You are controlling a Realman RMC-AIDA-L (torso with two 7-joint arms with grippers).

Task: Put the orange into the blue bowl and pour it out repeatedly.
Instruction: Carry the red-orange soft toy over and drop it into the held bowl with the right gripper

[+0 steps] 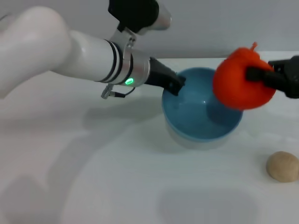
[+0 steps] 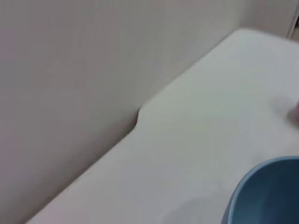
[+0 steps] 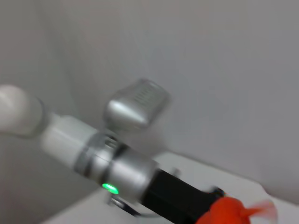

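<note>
holding the orange (image 1: 243,79) clenched in the right pincer (image 1: 261,77) just above the bowl's (image 1: 201,109) right rim, it should drift inward before letting go. the left pincer (image 1: 175,84) grips the bowl's left rim on the bench (image 1: 93,177), steadying it.

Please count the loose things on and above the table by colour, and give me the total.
Red-orange: 1, the orange, held above the table by the right gripper
Light blue: 1, the blue bowl, held at its rim by the left gripper
Beige-tan: 1, the small ball on the table
Pink: 1, a thing on the table
Total: 4
</note>
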